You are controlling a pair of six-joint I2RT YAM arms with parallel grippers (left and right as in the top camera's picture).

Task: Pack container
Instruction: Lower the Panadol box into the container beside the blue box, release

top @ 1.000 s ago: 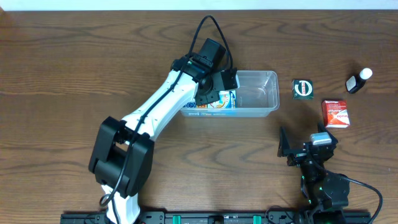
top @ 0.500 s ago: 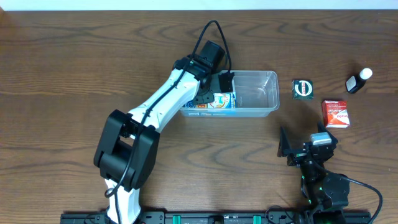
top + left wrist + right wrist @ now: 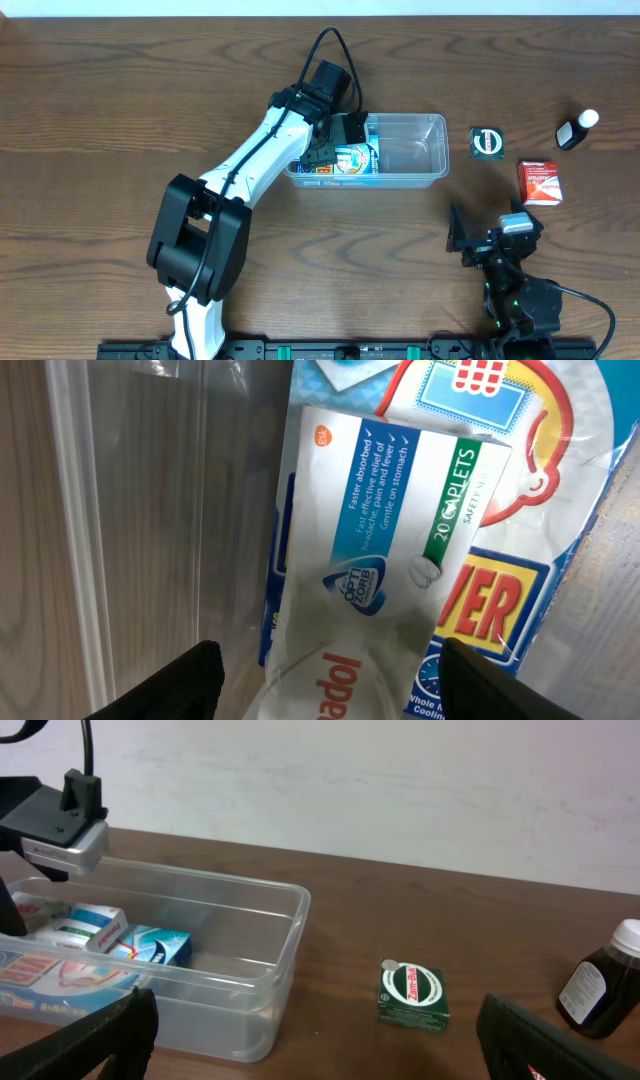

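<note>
The clear plastic container stands at the table's middle back. In its left end lie a white caplet box on a flat blue, yellow and red pack, and a blue box. My left gripper hangs over that left end, and in the left wrist view it is open with the white box below and between its fingers. The container's wall is at the left there. My right gripper is open and empty at the front right; its wrist view faces the container.
A green box lies just right of the container and also shows in the right wrist view. A red box and a small dark bottle with a white cap are at the far right. The bottle also shows in the right wrist view.
My left gripper has drawn slightly left and back over the container's left end, uncovering more of the boxes inside. The right arm has not moved.
</note>
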